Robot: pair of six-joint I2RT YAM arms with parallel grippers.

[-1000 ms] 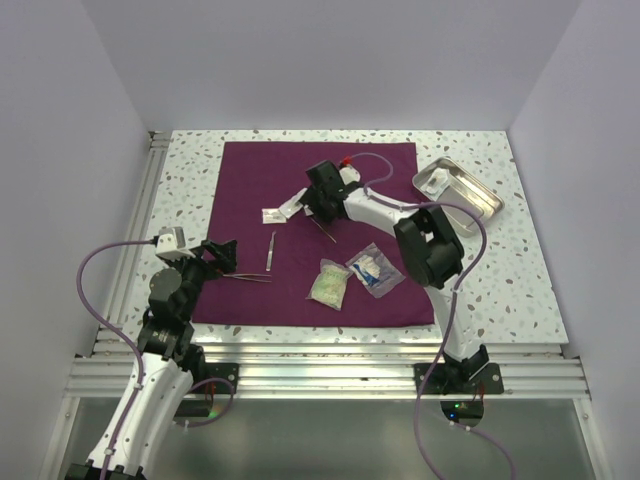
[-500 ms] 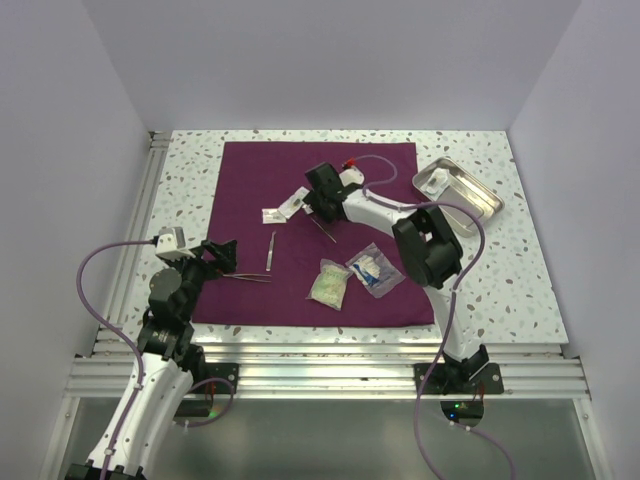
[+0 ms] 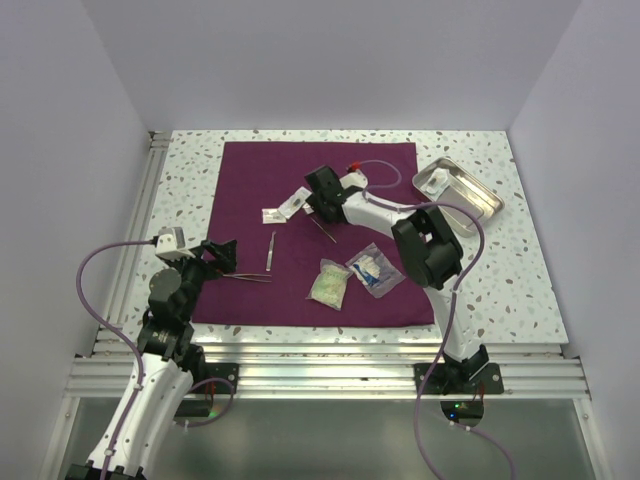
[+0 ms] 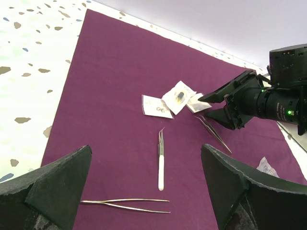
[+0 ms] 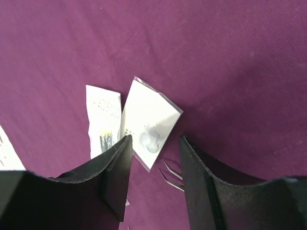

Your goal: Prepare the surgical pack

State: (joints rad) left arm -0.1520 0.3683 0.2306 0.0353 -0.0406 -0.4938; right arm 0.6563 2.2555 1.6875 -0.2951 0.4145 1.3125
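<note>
The surgical pack (image 3: pixel 300 170) lies spread as a big plum-purple square sheet (image 4: pixel 105 86). My right gripper (image 3: pixel 318 197) hovers low over its middle back part, open with the jaws fairly close together (image 5: pixel 154 143). Below the gap lie the corner of a white packet (image 5: pixel 149 122) and the tips of pointed tweezers (image 5: pixel 170 175); nothing is gripped. A second packet (image 5: pixel 103 120) lies beside it. My left gripper (image 3: pixel 225 255) stands wide open (image 4: pixel 146 148) above the sheet's left part, over white-handled tweezers (image 4: pixel 161 163) and long forceps (image 4: pixel 124 203).
A metal tray (image 3: pixel 458 188) sits on the table right of the sheet. A gauze packet (image 3: pixel 328 283) and a blue-and-white packet (image 3: pixel 375 270) lie on the sheet's near right part. White walls close in on both sides.
My right gripper's jaws have drawn closer together over the white packets and it has edged slightly. The left arm has not moved.
</note>
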